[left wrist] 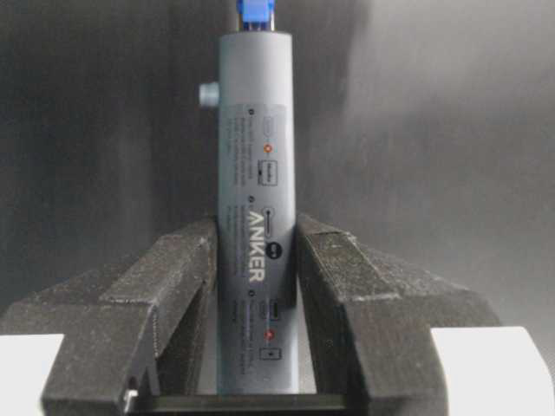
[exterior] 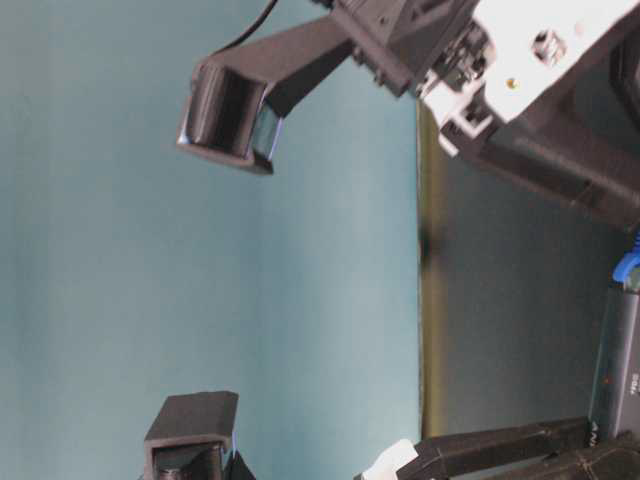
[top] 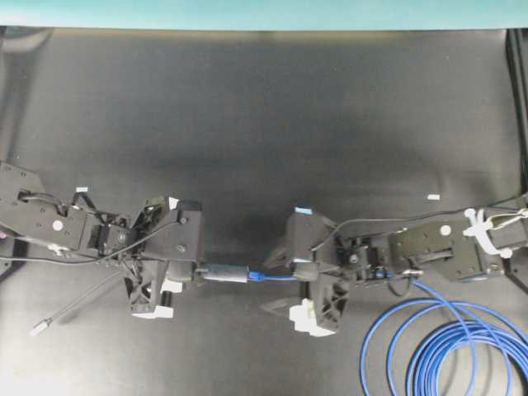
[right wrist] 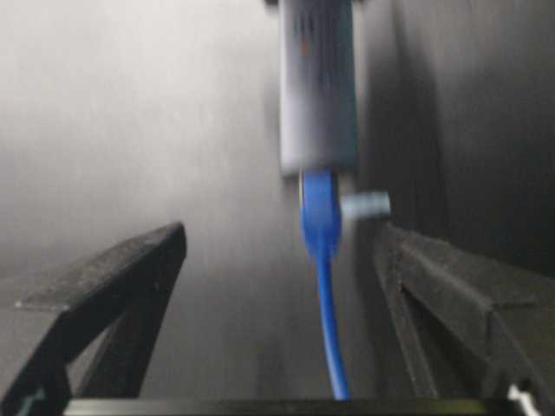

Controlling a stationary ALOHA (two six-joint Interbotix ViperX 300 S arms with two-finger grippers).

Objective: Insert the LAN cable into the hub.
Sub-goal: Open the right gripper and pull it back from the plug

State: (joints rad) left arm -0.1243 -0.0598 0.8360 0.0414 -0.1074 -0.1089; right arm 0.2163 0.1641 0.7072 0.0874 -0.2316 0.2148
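Note:
The hub (top: 224,273) is a slim grey bar lying level between the two arms. My left gripper (top: 191,272) is shut on its left part. In the left wrist view the hub (left wrist: 256,173) stands between the black fingers (left wrist: 334,260), which press on both its sides. The LAN cable's blue plug (top: 257,276) sits in the hub's right end. In the right wrist view the plug (right wrist: 319,212) shows in the hub (right wrist: 317,87), with the LAN cable (right wrist: 329,329) trailing back. My right gripper (right wrist: 279,238) stands open around the cable, touching nothing.
Blue cable coils (top: 445,351) lie at the front right. The hub's thin grey cord ends in a silver plug (top: 40,328) at the front left. A small white tag (top: 433,196) lies on the dark mat. A teal wall (top: 264,12) borders the back.

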